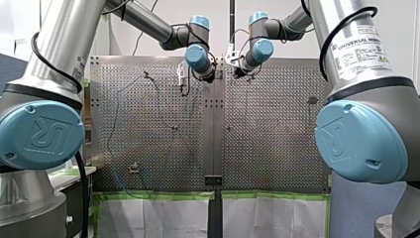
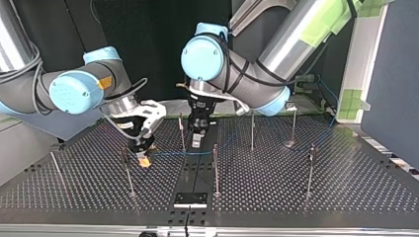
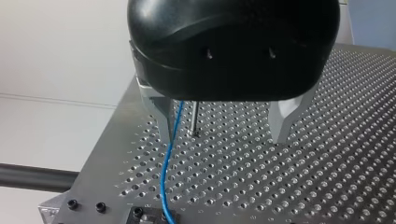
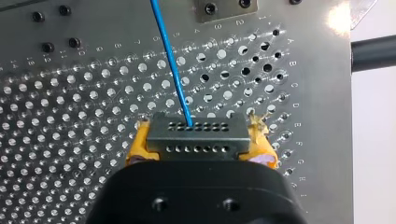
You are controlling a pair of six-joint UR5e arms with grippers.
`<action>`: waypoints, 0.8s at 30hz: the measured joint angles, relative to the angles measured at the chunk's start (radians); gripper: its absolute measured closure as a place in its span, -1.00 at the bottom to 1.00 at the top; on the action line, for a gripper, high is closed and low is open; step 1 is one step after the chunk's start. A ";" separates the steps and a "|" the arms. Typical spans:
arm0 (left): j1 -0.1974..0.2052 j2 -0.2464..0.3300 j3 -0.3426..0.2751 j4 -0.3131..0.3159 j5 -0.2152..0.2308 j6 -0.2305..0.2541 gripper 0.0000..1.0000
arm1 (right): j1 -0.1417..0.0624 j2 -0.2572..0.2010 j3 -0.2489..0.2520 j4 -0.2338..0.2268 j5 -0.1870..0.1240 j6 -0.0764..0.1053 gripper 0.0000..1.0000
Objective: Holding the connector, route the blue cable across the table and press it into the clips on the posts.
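My right gripper point(image 4: 201, 138) has its yellow pads point(image 4: 140, 140) shut on the grey connector point(image 4: 196, 135). The blue cable point(image 4: 170, 60) leaves the connector and runs ahead over the perforated table point(image 4: 70, 116). In the top view my right gripper point(image 2: 143, 159) holds the connector low at the left of centre. From there the cable point(image 2: 173, 154) runs to the right past thin posts point(image 2: 215, 168). My left gripper point(image 2: 196, 140) hangs over the middle strip. Its metal fingers point(image 3: 285, 121) stand open, and the cable point(image 3: 168, 158) passes just inside one finger, ungripped, with a post point(image 3: 194, 119) beyond.
Several upright posts point(image 2: 310, 170) stand across the plate. A black bracket point(image 2: 190, 199) sits at the table's near edge in the top view. A white panel with green tape point(image 2: 353, 94) stands at that view's right.
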 joint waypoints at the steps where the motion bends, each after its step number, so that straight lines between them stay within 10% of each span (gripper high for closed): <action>1: 0.000 -0.008 0.010 -0.002 -0.002 0.002 -1.00 | 0.000 0.000 0.000 0.000 0.000 0.000 1.00; 24: 0.006 -0.100 0.160 -0.030 -0.019 0.029 -1.00 | 0.002 0.000 0.000 -0.002 -0.003 0.000 1.00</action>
